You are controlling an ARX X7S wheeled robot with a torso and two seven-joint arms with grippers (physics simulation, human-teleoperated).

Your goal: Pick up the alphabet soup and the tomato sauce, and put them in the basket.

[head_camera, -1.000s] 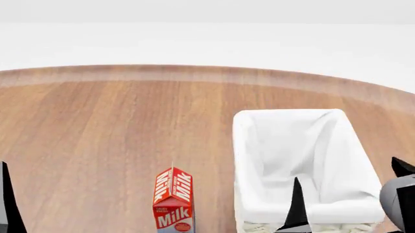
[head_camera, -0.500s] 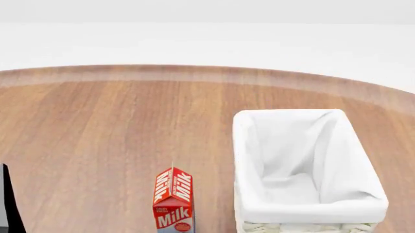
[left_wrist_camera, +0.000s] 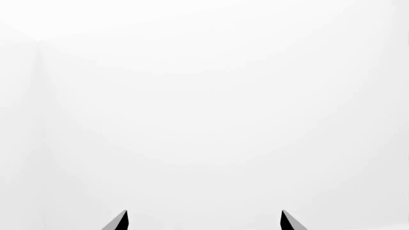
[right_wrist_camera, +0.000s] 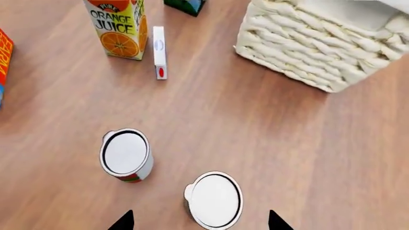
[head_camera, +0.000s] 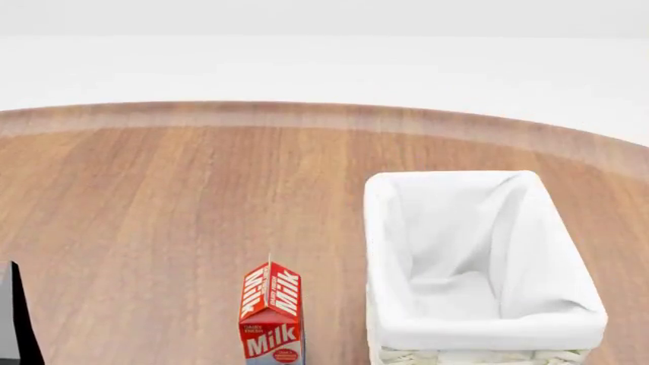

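Inside the basket (head_camera: 476,251) we see only white liner; neither can is in yet, so both picks and both drops remain. On the wooden surface (right_wrist_camera: 268,143), near the basket's wicker wall, stand two silver-topped cans. One with red and green at its base we take for the tomato sauce (right_wrist_camera: 126,154). The other (right_wrist_camera: 214,200), probably the alphabet soup, hides its label. Our right fingers (right_wrist_camera: 199,221) hang spread around it, holding nothing, not visibly touching. Our left fingers (left_wrist_camera: 203,220) are spread against blank white, empty.
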